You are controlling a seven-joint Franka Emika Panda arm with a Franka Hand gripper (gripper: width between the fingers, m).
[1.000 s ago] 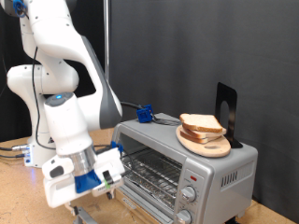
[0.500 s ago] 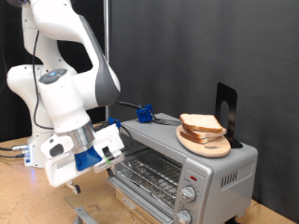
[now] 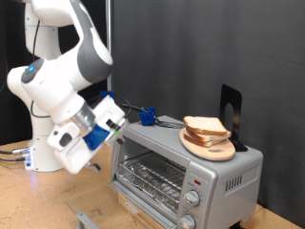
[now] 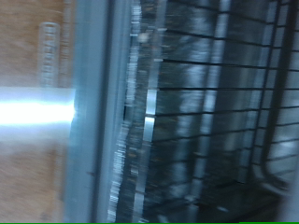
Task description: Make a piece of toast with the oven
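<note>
White arm's gripper (image 3: 95,164) hangs left of small silver toaster oven (image 3: 181,162), door open; jaws open. Tan bread slices (image 3: 206,127) stacked on round wooden board (image 3: 212,149) atop oven.

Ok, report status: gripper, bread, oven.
Gripper by oven front, holding nothing visible. Bread slices on wooden board atop oven. Door open, rack bare.

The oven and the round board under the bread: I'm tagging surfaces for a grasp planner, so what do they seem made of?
The oven: apparently brushed silver metal, judging by its grey sheen, with a thin wire rack inside. The round board: probably wood, tan and matte. The bread slices on it look soft and pale, with brown crust.
</note>
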